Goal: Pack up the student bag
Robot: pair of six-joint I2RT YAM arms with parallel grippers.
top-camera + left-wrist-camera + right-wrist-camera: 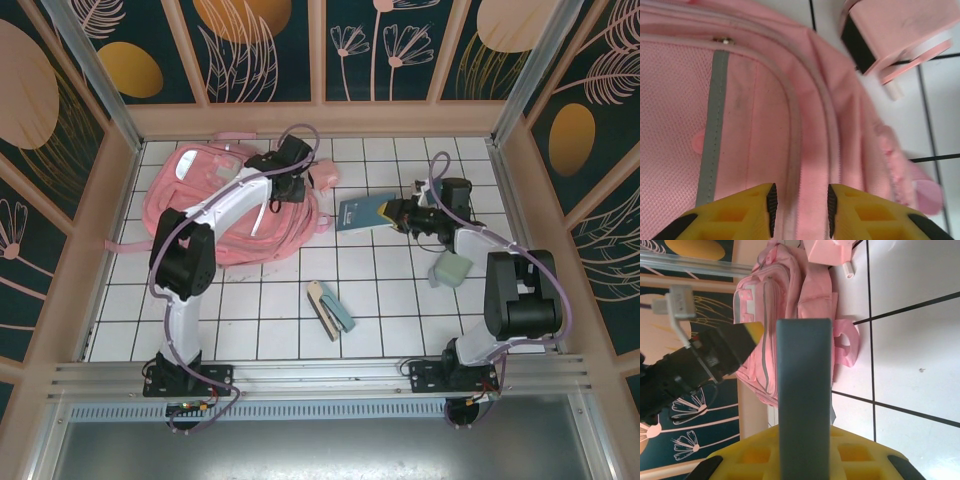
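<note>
The student bag (225, 215) lay flat on the white tiled table (400, 330), toward ten o'clock from the table's middle. It was a big, soft pink backpack and much the largest thing there. A pink strap trailed off its nine o'clock side, and more straps were bunched along its three o'clock edge.

In the left wrist view its front showed a panel of pink mesh crossed by a pale grey strip (715, 125). A small metal zip pull (724, 41) sat above the strip, and rounded piped seams curved past the panel. A pink box (895, 35) stood just beside the bag at about two o'clock.

The left gripper (800, 215) hung over the bag with its jaws apart, astride one of those seams. Whether the pads touched the fabric I could not tell.

The right gripper (390, 212) was at three o'clock from the bag and well apart from it. Its jaws were clamped on a blue book (360, 212), which appeared edge-on in the right wrist view.

A pale green block (450, 270) lay at five o'clock from that gripper. A tan and teal stapler (330, 308) lay at six o'clock from the book.
</note>
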